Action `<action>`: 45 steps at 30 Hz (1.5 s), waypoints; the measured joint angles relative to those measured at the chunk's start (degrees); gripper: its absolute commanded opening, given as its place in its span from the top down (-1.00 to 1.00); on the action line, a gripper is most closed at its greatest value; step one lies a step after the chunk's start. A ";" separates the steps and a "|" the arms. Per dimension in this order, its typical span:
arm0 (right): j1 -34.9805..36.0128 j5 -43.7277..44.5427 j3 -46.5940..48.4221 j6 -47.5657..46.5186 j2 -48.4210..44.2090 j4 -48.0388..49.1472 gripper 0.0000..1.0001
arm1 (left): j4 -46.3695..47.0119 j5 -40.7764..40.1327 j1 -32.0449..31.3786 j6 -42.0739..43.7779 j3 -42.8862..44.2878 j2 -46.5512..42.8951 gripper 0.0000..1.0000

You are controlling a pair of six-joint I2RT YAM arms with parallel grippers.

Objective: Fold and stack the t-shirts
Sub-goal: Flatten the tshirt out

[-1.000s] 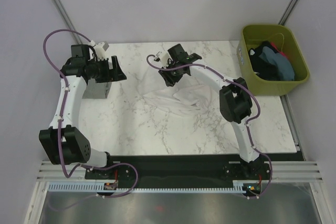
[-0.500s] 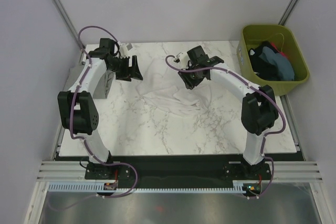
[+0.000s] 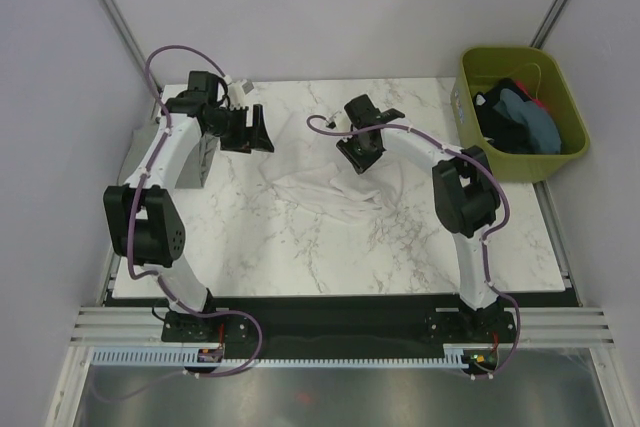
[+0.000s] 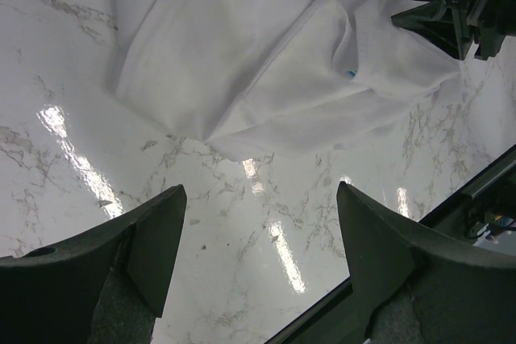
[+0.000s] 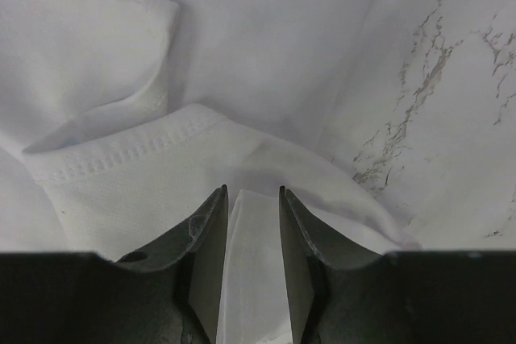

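Big white t-shirt point(image 3: 335, 192) sits bunched mid-table, a bit right of centre in the top view. It isn't flat: hem and sleeve layers are folded over each other. The blue neck mark point(image 4: 351, 73) shows toward the right of the left wrist view. The other shirts point(image 3: 520, 122), dark and blue-teal, are piled in the green bin point(image 3: 468, 97) at the upper right of the frame.

The right gripper point(image 5: 251, 223) is on the shirt's upper edge, jaws narrow and astride a raised fold of white cloth just below a stitched hem. Cloth fills the gap; can't tell if the pinch is firm.

The left gripper point(image 4: 258, 231) has its jaws spread wide with nothing in them. It hovers over bare marble table point(image 3: 300, 247) to the upper left of the shirt, clear of the cloth.

My read: the step is grab and spread flat before any fold. To do it well:
- right side should hold one hem layer, not a bundled ridge, or the shirt lifts as a lump
- left needs a matching edge well apart from the right's hold
- orient by the neck mark
- pull apart low and drag flat
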 measured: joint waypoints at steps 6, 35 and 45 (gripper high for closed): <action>0.00 2.14 0.00 -0.09 0.28 -0.46 0.22 | 0.00 -0.63 0.00 0.00 -0.07 -1.44 -0.68; 3.69 0.42 -0.39 -0.52 0.28 -2.21 0.26 | 0.00 -1.49 0.00 0.00 -0.07 -1.44 -0.69; 3.45 1.22 -0.39 -1.11 0.28 -2.21 0.28 | 0.00 -1.90 0.00 0.00 -0.07 -1.46 -0.70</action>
